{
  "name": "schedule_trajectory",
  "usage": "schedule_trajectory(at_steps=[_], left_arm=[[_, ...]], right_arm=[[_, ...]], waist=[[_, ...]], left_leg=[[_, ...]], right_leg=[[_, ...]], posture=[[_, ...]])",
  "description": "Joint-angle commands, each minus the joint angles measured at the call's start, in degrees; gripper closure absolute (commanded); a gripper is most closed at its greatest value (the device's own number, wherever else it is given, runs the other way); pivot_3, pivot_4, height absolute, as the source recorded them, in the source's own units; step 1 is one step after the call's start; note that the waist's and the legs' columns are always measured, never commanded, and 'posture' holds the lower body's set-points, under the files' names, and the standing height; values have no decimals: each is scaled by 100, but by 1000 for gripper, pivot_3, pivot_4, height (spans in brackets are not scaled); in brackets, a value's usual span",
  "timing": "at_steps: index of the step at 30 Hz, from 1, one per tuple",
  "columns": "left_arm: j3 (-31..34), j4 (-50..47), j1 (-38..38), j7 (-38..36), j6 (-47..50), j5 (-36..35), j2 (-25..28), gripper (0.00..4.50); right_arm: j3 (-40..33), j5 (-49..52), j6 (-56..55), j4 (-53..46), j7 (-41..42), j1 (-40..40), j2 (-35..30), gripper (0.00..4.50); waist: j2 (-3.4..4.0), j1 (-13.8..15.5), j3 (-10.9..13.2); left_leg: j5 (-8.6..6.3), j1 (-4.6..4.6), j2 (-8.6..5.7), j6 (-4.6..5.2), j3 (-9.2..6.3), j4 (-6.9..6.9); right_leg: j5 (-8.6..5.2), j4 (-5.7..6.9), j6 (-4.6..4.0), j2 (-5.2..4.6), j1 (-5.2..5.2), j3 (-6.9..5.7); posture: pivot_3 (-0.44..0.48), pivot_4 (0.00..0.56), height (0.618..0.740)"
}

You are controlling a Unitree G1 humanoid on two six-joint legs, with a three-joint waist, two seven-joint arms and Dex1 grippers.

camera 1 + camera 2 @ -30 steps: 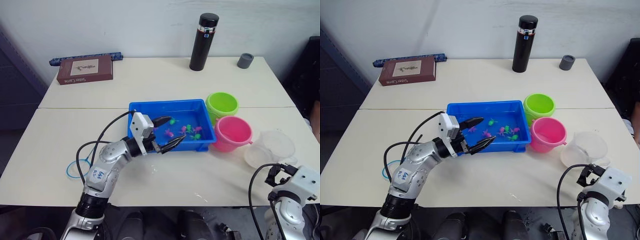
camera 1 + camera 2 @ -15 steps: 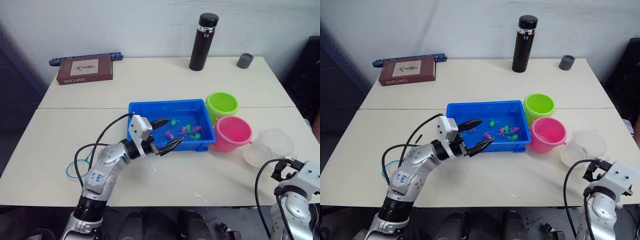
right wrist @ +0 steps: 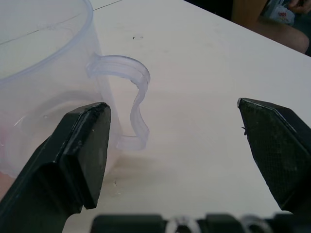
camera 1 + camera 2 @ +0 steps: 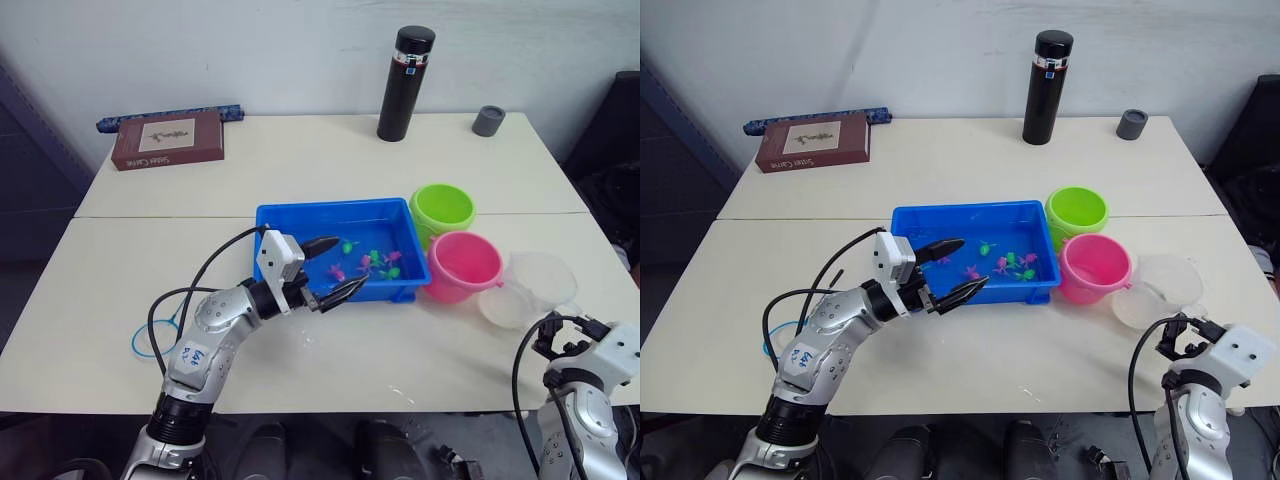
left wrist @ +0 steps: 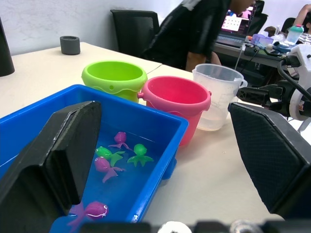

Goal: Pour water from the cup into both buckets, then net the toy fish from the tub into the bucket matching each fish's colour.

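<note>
Right wrist view puts the right pincer (image 3: 172, 145) at the clear, colourless plastic cup (image 3: 46, 73), its 2 black fingers spread wide and empty, with the cup's curved handle (image 3: 131, 102) standing between them but not gripped. From the head views that cup (image 4: 528, 291) sits on the cream desk (image 4: 330, 160) just beside the pink round plastic bucket (image 4: 463, 266), which touches or nearly touches the lime green round plastic bucket (image 4: 443, 210) behind it.

The left pincer (image 4: 331, 268) hovers with its fingers apart over the near-left part of the shallow bright blue rectangular plastic tub (image 4: 340, 215), holding nothing. In the left wrist view the tiny plastic toy fish (image 5: 114, 156), pink-magenta and green ones, all lie in the tub's water.

My reading is that the task is at its very start or close to it. Whether either bucket has water in it cannot be told. No fish has reached a bucket. A thin blue ring (image 4: 155, 338) lies on the desk by the left arm; it may be the net, though that is a guess. Left to do: grip the handle, pour into both buckets, then sort every fish by colour.
</note>
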Motion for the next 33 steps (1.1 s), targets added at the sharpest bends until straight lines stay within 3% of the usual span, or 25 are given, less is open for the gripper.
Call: schedule_trajectory(at_steps=[1, 33], left_arm=[[35, -188, -36, 22, -59, -8, -7, 0], [2, -301, -8, 224, -9, 10, -28, 0]], right_arm=[[-212, 87, -37, -32, -51, -39, -165, 64], [-100, -5, -410, 952, -33, -642, -602, 64]], waist=[[0, 3, 0], [1, -69, 0]], left_leg=[[0, 0, 0, 0, 0, 0], [1, 1, -1, 1, 3, 1]], right_leg=[[0, 0, 0, 0, 0, 0], [2, 2, 4, 1, 0, 5]], posture=[[0, 150, 740], [0, 150, 740]])
